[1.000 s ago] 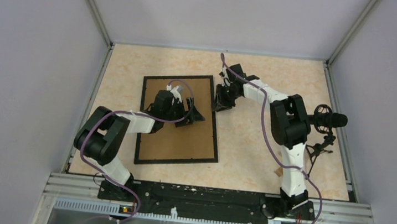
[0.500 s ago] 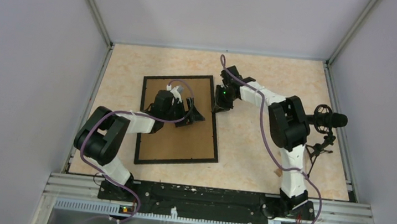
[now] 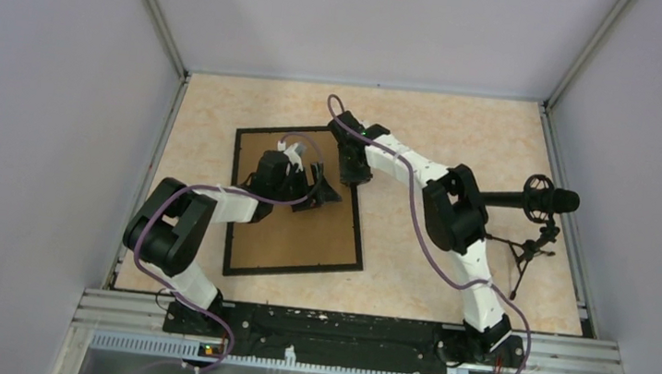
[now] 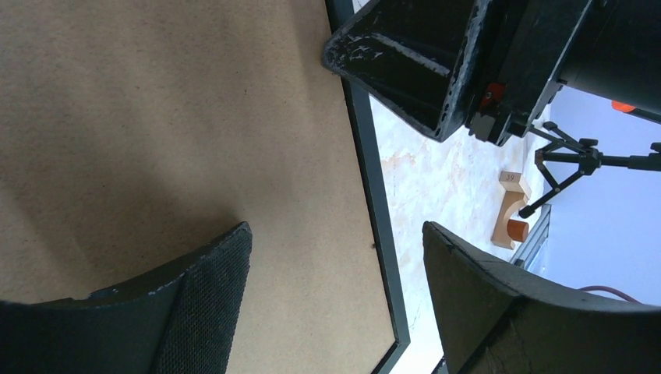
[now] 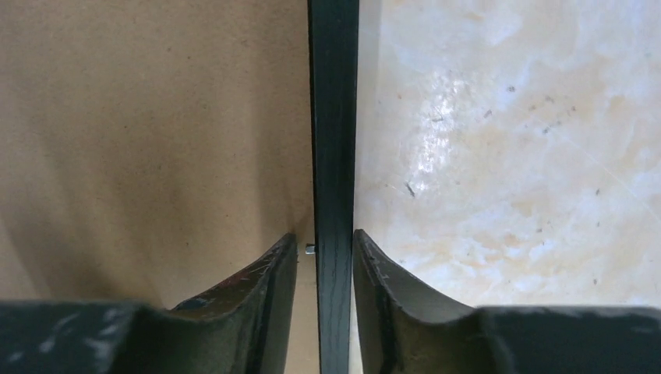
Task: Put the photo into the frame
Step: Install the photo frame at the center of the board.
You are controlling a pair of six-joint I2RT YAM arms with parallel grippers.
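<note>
The frame (image 3: 293,269) lies face down on the table, its thin black border around a brown backing board (image 3: 304,231). The photo is hidden from every view. My left gripper (image 3: 323,186) hovers open over the board near the frame's right side, with wide fingers (image 4: 210,288) and nothing between them; the border (image 4: 374,195) runs between them. My right gripper (image 3: 354,173) reaches down over the upper right border. In the right wrist view it (image 5: 325,235) straddles the black border (image 5: 333,117), narrowly open. A slim gap and a small metal tab show on the board side.
A microphone on a small tripod (image 3: 549,201) stands at the right edge of the table. A wooden block (image 4: 510,210) lies near it. The right arm's gripper body (image 4: 436,62) hangs close beside the left gripper. Grey walls enclose the table.
The right arm swung left, bringing its gripper from beside the frame's right edge to astride the border, jaws slightly wider. The left arm stayed still, and the frame shifted slightly left.
</note>
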